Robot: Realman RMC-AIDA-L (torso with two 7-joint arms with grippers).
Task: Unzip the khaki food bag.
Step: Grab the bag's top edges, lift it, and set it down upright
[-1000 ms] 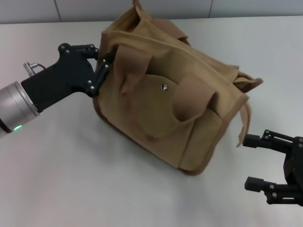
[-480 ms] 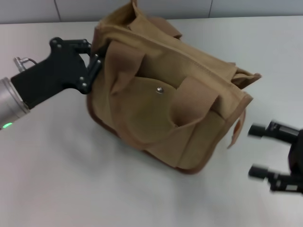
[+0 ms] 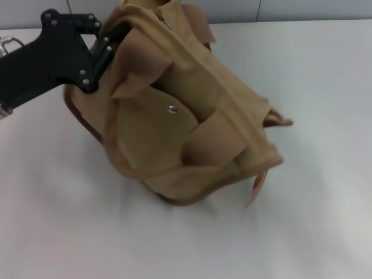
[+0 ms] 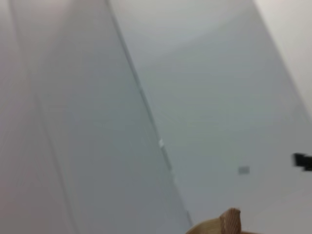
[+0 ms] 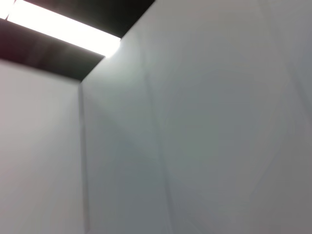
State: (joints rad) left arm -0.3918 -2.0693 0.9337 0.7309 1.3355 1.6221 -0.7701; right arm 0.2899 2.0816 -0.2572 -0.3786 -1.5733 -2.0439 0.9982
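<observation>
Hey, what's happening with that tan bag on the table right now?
The robot's left gripper is clamped on the top left corner of the khaki food bag and has that end pulled up, so the bag sits tilted on the white table with its snap pocket facing the head camera. Whether the zipper along the top is open yet is hard to tell. The right gripper is not in view.

Soft even light, motion blur, bright ceiling strip (image 5: 63, 31) glare.
</observation>
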